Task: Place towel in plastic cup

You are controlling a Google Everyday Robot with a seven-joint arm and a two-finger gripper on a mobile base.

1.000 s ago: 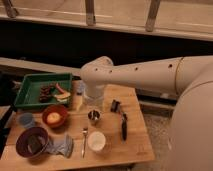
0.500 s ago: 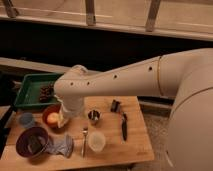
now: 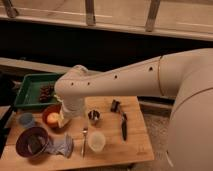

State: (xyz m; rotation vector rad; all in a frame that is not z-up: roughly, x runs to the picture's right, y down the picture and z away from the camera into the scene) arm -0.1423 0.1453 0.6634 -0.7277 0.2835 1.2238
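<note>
Holds the hand (image 3: 63, 120) spread apart and empty, high above the orange bowl (image 3: 50, 117), with the towel (image 3: 62, 146) crumpled on the bench (image 3: 136, 142) just beside the purple bowl (image 3: 31, 142), plastic cup (image 3: 25, 120) upright behind that bowl.

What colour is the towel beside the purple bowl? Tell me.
Blue-grey towel, in the camera view; claw hangs above the orange bowl.
</note>
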